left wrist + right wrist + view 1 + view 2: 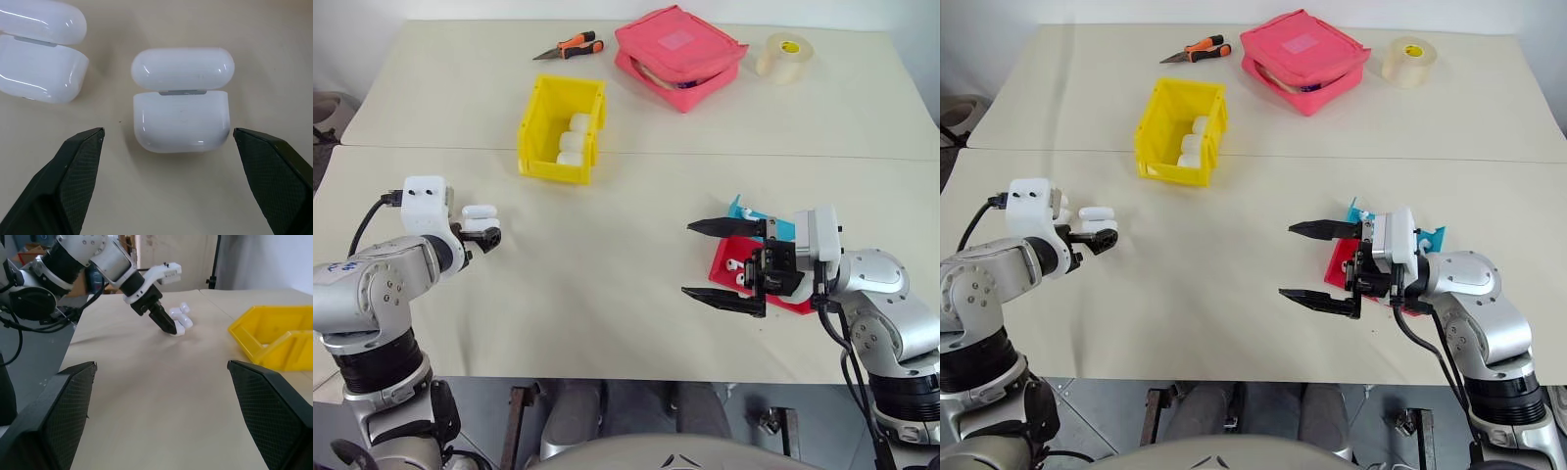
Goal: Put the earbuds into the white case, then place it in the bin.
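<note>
Claws wide on both arms, nothing held. The left claw (168,147) hangs just over a white case (181,100) near the left edge of the counter (607,225), one black finger either side of it with clear gaps, so the case sits squarely between the jaws, apparently lined up for a pinch across its width. It lies flat, lid flipped back on a grey hinge, smooth, glossy, rounded like a pebble; that slick curved shell looks likely to slip unless the fingers close on its flatter sides. A second case (39,54), same shape and also open, lies just beside it. Whether either holds earbuds I can't tell from here.

Over by the right edge, the right claw (724,262) is turned level, its tips pointing across the counter, hovering in front of a red tray (729,262) and a blue tray (744,209) that touch each other. A small white piece (732,263) in the red tray may be an earbud; too small to be sure. My read: this arm waits near the earbud supply.

The bin (563,127), bright yellow hard plastic with straight walls, stands toward the far side, well apart from both claws, with white cases (574,140) already stacked inside. Along the far edge sit a pink zipped fabric pouch (677,54), orange-handled pliers (570,47) and a tape roll (785,54).
</note>
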{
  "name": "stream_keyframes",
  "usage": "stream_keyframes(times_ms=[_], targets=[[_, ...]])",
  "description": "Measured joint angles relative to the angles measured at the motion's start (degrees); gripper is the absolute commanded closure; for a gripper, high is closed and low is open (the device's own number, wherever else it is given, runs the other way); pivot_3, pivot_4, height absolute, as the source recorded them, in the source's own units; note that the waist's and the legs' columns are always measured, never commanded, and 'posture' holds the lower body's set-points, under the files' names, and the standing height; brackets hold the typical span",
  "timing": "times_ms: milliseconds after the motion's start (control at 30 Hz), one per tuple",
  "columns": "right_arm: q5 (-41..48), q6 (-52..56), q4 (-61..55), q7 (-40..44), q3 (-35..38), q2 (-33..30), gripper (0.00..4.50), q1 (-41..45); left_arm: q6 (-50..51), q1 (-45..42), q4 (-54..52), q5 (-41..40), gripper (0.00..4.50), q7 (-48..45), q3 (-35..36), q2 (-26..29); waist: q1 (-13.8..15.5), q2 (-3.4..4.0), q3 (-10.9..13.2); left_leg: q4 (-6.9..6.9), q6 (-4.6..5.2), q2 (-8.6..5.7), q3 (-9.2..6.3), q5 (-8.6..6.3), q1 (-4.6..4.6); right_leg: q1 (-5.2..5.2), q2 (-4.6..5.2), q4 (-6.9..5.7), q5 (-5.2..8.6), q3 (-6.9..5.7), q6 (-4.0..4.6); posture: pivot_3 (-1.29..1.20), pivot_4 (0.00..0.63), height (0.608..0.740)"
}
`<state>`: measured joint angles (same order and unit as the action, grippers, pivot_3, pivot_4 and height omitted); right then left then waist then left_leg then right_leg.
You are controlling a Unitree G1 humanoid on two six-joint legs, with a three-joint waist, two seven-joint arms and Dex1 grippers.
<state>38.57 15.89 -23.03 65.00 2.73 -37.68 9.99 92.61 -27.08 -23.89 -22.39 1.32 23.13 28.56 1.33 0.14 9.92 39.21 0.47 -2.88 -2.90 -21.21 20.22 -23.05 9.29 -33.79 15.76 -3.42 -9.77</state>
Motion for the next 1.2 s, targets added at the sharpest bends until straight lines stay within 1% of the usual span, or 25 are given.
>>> stream_keyframes(times_ms=[100,233,533,633,767,900,967,1067,1200], targets=[[0.02,0.46,-0.68,-0.63,-0.02,0.19,0.00,-0.49,0.00,-1.33,0.57,0.88,0.01,-0.04,-1.75,-1.69,0.16,-0.04,0.03,0.00,0.00,-0.03,-0.01,0.00,0.02,0.00,0.01,0.01,0.00,0.00,0.00,0.00,0.150,0.740],[0.55,0.50,-1.53,-1.24,-0.02,0.28,0.00,-0.61,-0.02,-1.83,2.19,2.28,0.01,0.13,-2.26,-3.00,-0.04,-0.05,0.03,0.00,0.00,-0.01,0.01,0.00,0.02,-0.02,0.00,0.00,0.00,-0.01,0.00,0.00,0.150,0.740],[0.83,0.44,-1.65,-3.21,-0.10,2.34,0.00,-1.26,-0.11,-1.91,2.25,4.78,0.01,-0.17,-2.25,-3.55,0.01,-0.05,0.03,0.01,-0.02,-0.01,0.01,0.01,0.01,-0.02,0.00,-0.03,0.00,0.00,0.00,0.00,0.150,0.740],[0.81,0.43,-1.65,-3.33,-0.31,2.67,0.00,-1.57,-0.31,-1.59,2.23,5.16,0.56,-0.79,-2.48,-3.40,-0.03,-0.05,0.03,0.01,-0.02,-0.01,0.02,0.01,0.00,-0.02,0.00,-0.04,0.00,0.01,0.00,0.00,0.150,0.740],[0.61,0.34,-1.66,-3.34,-0.31,2.71,0.00,-1.57,-0.75,-1.29,2.25,5.94,1.70,-2.07,-2.98,-2.85,0.00,-0.05,0.03,0.01,-0.02,-0.01,0.03,0.01,0.00,-0.02,0.00,-0.05,0.00,0.01,0.00,0.00,0.150,0.740],[0.22,0.23,-1.66,-3.34,-0.31,2.98,0.00,-1.58,-1.66,-0.81,2.23,6.48,1.74,-3.14,-3.42,-2.62,0.00,-0.05,0.03,0.01,-0.02,-0.01,0.03,0.01,0.00,-0.02,0.00,-0.04,0.00,0.01,0.00,0.00,0.150,0.740],[-0.24,0.14,-1.66,-3.34,-0.32,3.06,0.00,-1.67,-4.56,0.86,2.02,6.47,1.74,-4.35,-2.90,-2.74,0.00,-0.04,0.02,0.01,-0.02,-0.01,0.03,0.01,-0.01,-0.02,0.00,-0.05,0.00,0.01,0.00,0.00,0.150,0.740],[-0.65,-0.24,-1.64,-3.33,-0.26,3.07,0.00,-2.29,-14.10,6.18,1.79,5.26,1.74,-9.01,-0.92,-2.93,-0.02,-0.04,0.02,0.01,-0.02,0.03,0.03,0.01,0.00,-0.02,0.00,-0.04,0.00,0.00,0.00,0.00,0.150,0.740],[-1.40,-0.59,-1.64,-3.31,0.04,2.37,0.00,-3.07,-36.93,16.33,-0.08,-0.48,1.74,-24.01,1.91,-4.66,-0.11,-0.05,0.03,0.02,-0.02,0.20,0.07,0.00,0.06,-0.03,0.03,0.08,0.00,-0.03,0.01,0.00,0.150,0.740]])
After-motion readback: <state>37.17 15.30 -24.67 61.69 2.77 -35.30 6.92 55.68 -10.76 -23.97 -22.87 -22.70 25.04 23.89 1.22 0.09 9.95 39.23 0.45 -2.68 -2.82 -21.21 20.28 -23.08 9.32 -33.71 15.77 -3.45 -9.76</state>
